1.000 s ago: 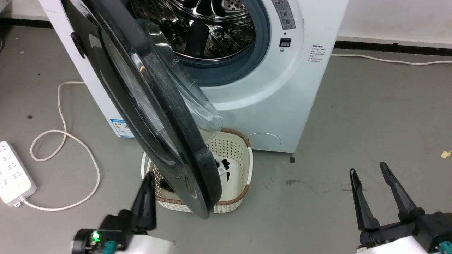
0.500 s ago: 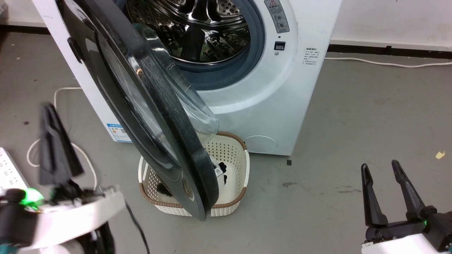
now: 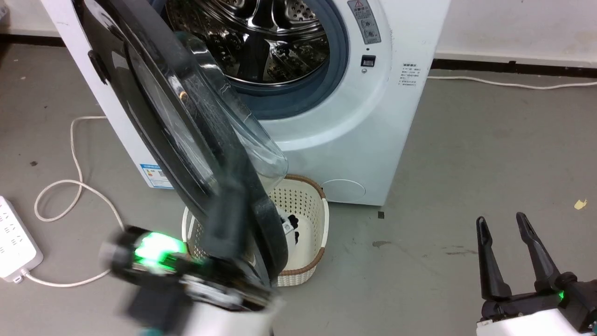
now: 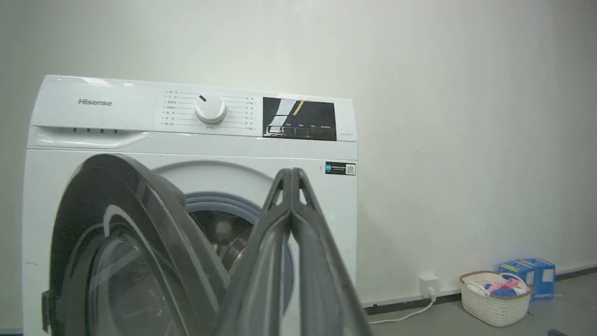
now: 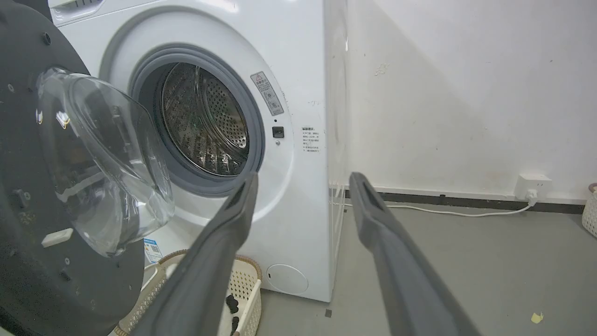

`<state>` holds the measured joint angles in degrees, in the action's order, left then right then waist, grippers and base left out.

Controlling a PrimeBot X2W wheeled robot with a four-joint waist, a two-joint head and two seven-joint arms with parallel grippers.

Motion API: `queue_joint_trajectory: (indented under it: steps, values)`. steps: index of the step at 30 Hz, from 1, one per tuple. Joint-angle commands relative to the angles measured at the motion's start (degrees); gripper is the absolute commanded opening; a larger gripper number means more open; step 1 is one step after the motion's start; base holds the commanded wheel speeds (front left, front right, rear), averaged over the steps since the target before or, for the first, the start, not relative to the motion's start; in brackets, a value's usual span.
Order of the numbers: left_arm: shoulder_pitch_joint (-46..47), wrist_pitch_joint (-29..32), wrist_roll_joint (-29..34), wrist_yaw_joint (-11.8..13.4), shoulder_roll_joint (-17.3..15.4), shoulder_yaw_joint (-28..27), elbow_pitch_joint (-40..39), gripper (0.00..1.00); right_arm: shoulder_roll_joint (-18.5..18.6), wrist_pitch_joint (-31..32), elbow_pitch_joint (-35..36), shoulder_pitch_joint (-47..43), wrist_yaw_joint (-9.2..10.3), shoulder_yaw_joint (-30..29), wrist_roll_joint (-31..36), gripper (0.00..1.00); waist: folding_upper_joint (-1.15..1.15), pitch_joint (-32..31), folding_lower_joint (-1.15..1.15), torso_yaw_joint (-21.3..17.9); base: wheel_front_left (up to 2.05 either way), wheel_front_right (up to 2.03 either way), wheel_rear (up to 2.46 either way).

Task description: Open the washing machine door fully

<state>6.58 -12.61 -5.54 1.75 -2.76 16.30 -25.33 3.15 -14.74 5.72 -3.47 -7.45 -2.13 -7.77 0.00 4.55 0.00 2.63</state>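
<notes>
The left gripper is seen pinched together by the near edge of the washing machine door, which is swung about halfway out. Rest of the swing looks left to be done, with the right gripper held apart off right.

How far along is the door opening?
Done: the washing machine door is unlatched and stands well clear of the drum, over the wicker-rimmed basket. In hand: the left pincer, shut and motion-blurred in the head view, is by the door's lower edge, contact unclear. Right pincer open, idle. Left: likely pushing the door wider toward the cabinet side.
</notes>
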Motion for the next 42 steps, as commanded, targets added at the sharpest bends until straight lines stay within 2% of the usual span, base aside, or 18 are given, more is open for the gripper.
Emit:
queue_joint_trajectory:
  steps: [1, 6, 11, 15, 21, 27, 32, 37, 42]
  values:
    - [-1.3, 0.4, 0.6, -0.6, -0.2, 1.3, 1.4, 0.00, -0.3, -0.3, -0.2, 0.5, -0.03, 0.0, -0.3, 1.00, 0.00, 0.2, 0.00, 0.0, 0.00, 0.00, 0.00]
    - [-3.2, 1.3, 0.8, -2.3, -0.2, 7.4, 9.7, 0.00, -0.3, -0.3, -0.6, 0.9, -0.03, 0.1, -0.4, 1.00, 0.00, 1.0, 0.00, 0.1, 0.00, 0.00, 0.00]
    - [-2.4, 2.5, -0.6, -0.3, -0.1, 8.8, 19.7, 0.00, -0.3, -0.3, -0.5, 1.5, -0.03, -0.2, -0.5, 1.00, 0.00, 2.2, 0.00, 0.1, 0.00, 0.00, 0.00]
    - [-0.8, 1.8, -2.6, 2.0, -0.1, 7.7, 26.0, 0.00, -0.3, -0.3, -0.9, 1.5, -0.03, 0.2, -0.4, 1.00, 0.00, 2.6, 0.00, 0.2, 0.00, 0.00, 0.00]
    - [0.0, -0.5, -2.9, 3.0, -0.6, 6.2, 31.6, 0.00, -0.3, -0.3, -1.4, 1.0, -0.03, -0.4, -0.6, 1.00, 0.00, 2.1, 0.00, 2.0, 0.00, 0.00, 0.00]
    - [-1.7, -1.8, -3.7, 3.5, -0.8, 5.2, 31.7, 0.00, -0.3, -0.3, -2.1, -0.1, -0.03, 0.1, -0.1, 1.00, 0.00, 0.3, 0.00, 6.7, 0.00, 0.00, 0.00]
    - [-4.0, -2.1, -4.2, 4.0, -1.3, 4.6, 31.4, 0.00, -0.3, -0.3, -2.5, -1.2, -0.03, 0.0, -0.1, 1.00, 0.00, -1.2, 0.00, 12.6, 0.00, 0.00, 0.00]
    - [-4.4, -2.2, -5.0, 4.6, -1.7, 3.1, 31.2, 0.00, -0.3, -0.3, -2.6, -1.4, -0.03, 0.7, 0.6, 1.00, 0.00, -0.7, 0.00, 18.9, 0.00, 0.00, 0.00]
    - [-4.3, -2.3, -6.4, 5.5, -2.5, 0.2, 30.8, 0.00, -0.3, -0.3, -2.6, -0.9, -0.03, 1.4, 1.6, 1.00, 0.00, 1.1, 0.00, 23.5, 0.00, 0.00, 0.00]
